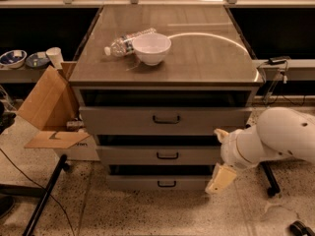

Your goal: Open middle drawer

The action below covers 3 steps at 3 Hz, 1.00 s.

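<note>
While the gripper (220, 177) is hanging low by the cabinet's right front corner, just beside the right ends of the middle drawer (130, 155) and bottom drawer (133, 182), it is open. It is overlapping both drawer ends from where I am standing, so I cannot say whether it is touching them. The white arm (283, 135) is reaching in from the right and running off the edge of view.

The middle drawer is sitting second in the stack of three, under the taller top drawer (118, 120), its small black handle (167, 155) facing out, well left of the gripper. Dark gaps above each front are hiding the insides, and I cannot tell if any drawer is pulled out a little.

Speckled floor (147, 213) is lying open in front of the stack. A black pole (44, 200) is slanting across it at the left, and a caster (271, 191) is standing at the right.

On the cabinet top (211, 58) a white bowl (151, 48) is sitting a little left of centre, its inside hard to make out, with a plastic bottle (127, 42) lying on its side just behind it. A cardboard box (44, 102) with flaps open is leaning by the cabinet's left side. Farther left, a shelf (29, 73) is holding two small dishes (14, 58) and a cup (54, 57).
</note>
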Motion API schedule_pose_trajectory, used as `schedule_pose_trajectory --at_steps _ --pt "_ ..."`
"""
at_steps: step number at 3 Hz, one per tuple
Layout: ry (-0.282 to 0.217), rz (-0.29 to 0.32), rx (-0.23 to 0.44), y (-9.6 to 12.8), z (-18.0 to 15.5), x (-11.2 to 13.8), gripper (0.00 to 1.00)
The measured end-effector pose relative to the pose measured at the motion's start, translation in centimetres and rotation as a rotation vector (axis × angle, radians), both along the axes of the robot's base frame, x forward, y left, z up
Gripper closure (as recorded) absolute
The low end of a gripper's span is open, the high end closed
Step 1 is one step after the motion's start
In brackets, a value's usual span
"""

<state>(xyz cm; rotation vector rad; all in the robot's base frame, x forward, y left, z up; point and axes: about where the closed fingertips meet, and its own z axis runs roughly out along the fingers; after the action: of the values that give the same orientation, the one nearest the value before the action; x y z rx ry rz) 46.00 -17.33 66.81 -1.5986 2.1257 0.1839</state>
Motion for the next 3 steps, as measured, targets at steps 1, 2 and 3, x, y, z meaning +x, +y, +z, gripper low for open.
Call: schedule_pose_trajectory --at_steps 1,2,3 --pt "0.015 0.028 0.029 1.3 -3.1 1.1 0.00" --pt "0.038 0.037 0.078 2.5 -7.6 2.7 0.00" --pt "0.067 0.021 0.158 4.2 -14.5 5.4 0.00"
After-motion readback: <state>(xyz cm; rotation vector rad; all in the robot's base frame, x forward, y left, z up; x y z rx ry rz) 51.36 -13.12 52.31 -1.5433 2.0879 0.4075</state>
